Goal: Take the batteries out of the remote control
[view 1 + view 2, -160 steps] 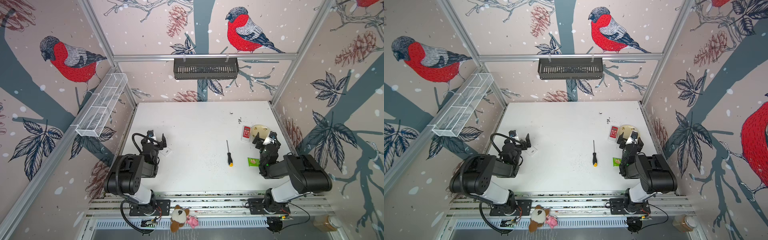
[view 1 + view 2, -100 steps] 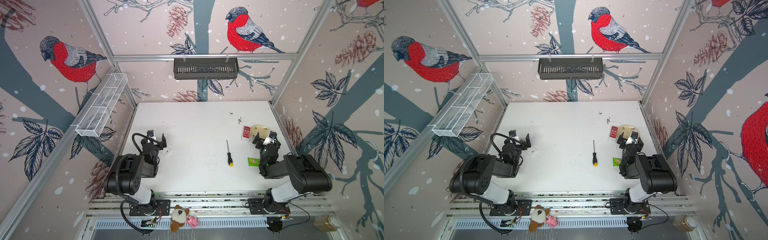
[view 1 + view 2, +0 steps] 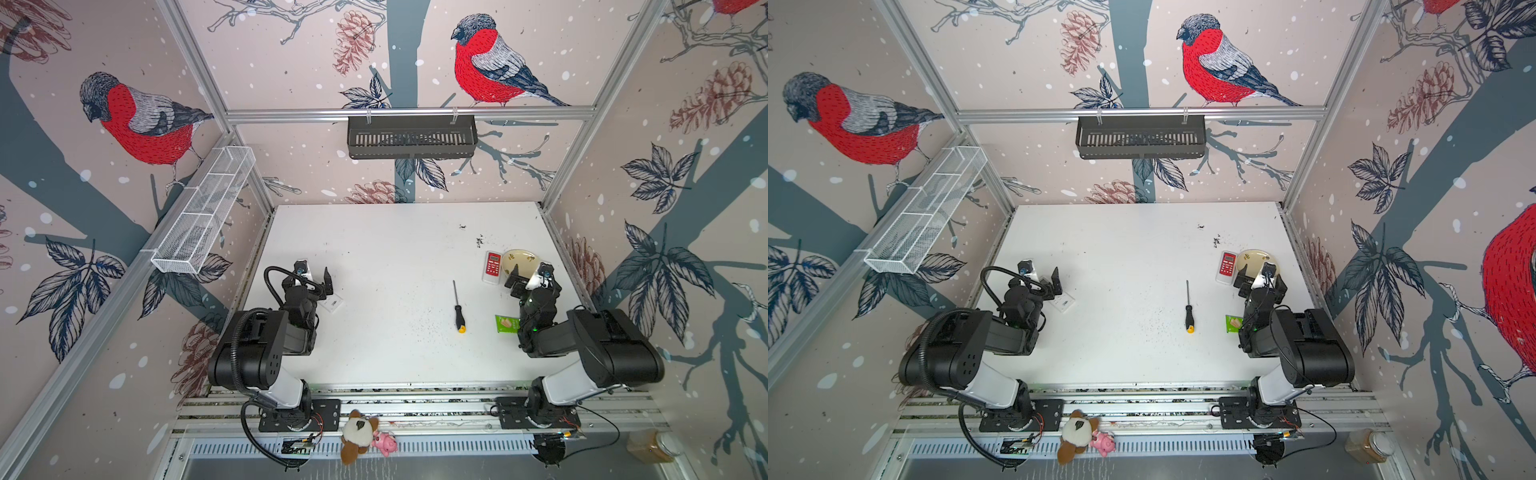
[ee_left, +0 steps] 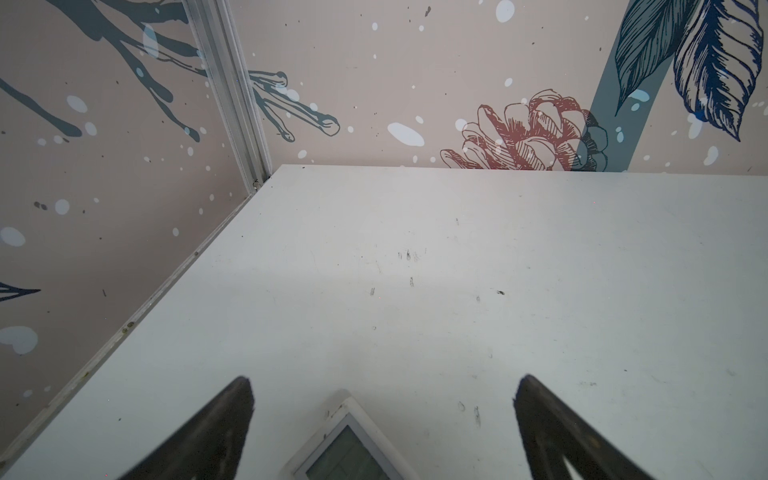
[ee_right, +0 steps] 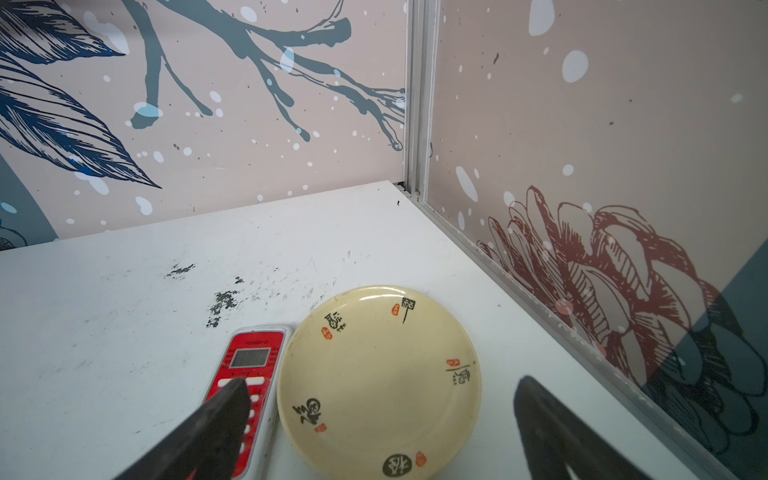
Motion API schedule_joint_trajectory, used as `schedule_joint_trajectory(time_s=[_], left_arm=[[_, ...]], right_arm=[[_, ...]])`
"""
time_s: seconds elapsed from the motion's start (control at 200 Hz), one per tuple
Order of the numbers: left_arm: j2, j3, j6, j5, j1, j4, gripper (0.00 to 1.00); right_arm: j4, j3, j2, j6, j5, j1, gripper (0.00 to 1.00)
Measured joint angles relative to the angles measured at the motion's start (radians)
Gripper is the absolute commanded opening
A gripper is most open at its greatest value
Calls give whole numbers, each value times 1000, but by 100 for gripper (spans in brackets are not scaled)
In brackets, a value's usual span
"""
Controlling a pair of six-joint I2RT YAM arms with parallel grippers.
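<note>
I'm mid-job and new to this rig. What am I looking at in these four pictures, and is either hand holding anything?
Two black robot arms stand at the near edge of a white table. Two pictures look down from overhead, nearly alike; the other two come from cameras on the arms' wrists. The left hand and right hand are both open and hold nothing. By the right hand lie the red remote control, face up, and a cream plate. Mid-table lies a screwdriver, a green packet to its right. A small white device lies by the left hand. No batteries show.
</note>
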Motion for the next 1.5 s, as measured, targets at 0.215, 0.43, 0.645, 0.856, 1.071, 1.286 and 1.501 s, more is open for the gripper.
schedule_joint_trajectory(time_s=[0.215, 0.43, 0.645, 0.856, 1.071, 1.286, 1.501], left_arm=[[0, 0, 0, 0, 0, 0, 98], [-25, 6, 1, 5, -1, -32, 98], [-217, 302, -42, 31, -46, -425, 98], [-127, 648, -289, 161, -112, -931, 98], [11, 769, -500, 299, -259, -1233, 98], [110, 848, -571, 346, -367, -1297, 98], [175, 924, -594, 354, -422, -1315, 98]], right_arm=[[0, 0, 0, 0, 0, 0, 100], [-70, 24, -48, -5, 32, 27, 100], [-773, 505, -209, 111, 21, 96, 100], [-1390, 788, -105, 271, -244, 101, 100], [-1707, 863, 26, 367, -388, 97, 99], [-1767, 912, 173, 392, -426, 77, 93], [-1769, 982, 275, 391, -427, 58, 85]])
